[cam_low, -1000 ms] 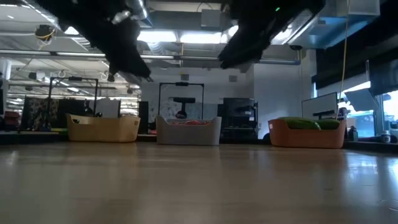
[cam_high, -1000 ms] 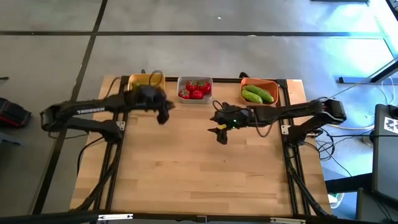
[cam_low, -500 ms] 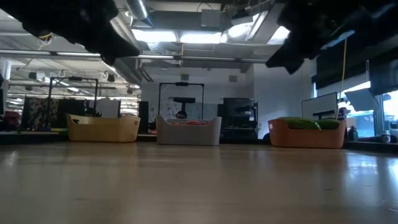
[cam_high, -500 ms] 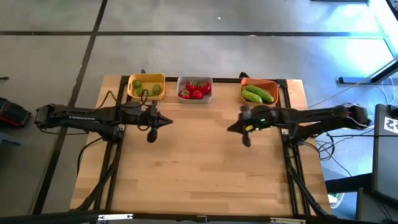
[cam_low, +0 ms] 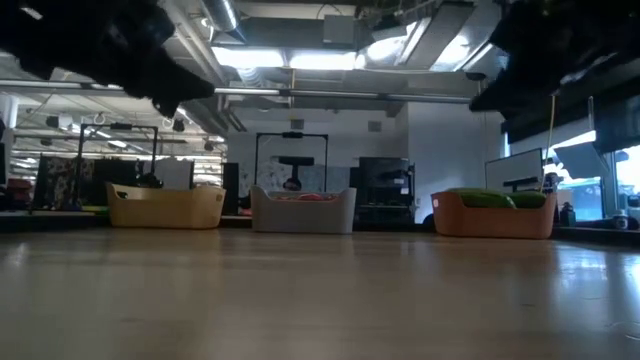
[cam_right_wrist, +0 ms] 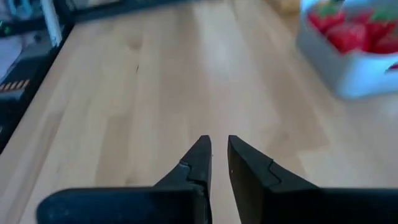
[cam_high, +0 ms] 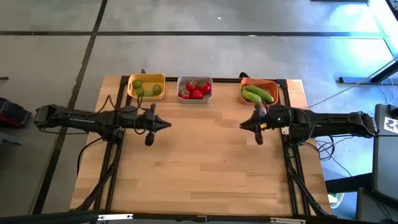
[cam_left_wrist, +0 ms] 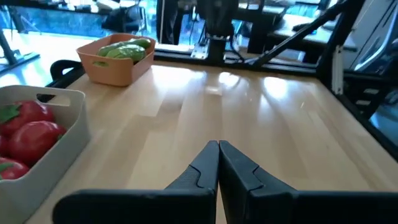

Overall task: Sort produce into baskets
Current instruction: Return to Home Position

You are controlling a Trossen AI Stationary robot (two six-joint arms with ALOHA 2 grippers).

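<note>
Black left gripper (cam_left_wrist: 218, 144), fingers closed, and right gripper (cam_right_wrist: 219, 140), fingers barely parted, hold nothing; retract each high toward its frame edge.

yellow basket (cam_high: 147, 76): green limes (cam_high: 138, 84); grey basket (cam_high: 194, 78): red tomatoes (cam_high: 196, 91); orange basket (cam_high: 259, 81): green cucumbers (cam_high: 257, 94)

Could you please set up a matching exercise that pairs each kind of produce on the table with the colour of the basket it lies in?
Produce:
1. limes
2. tomatoes
3. cucumbers

Where it lies:
A. orange basket
B. yellow basket
C. grey basket

Pairs: 1-B, 2-C, 3-A.
</note>
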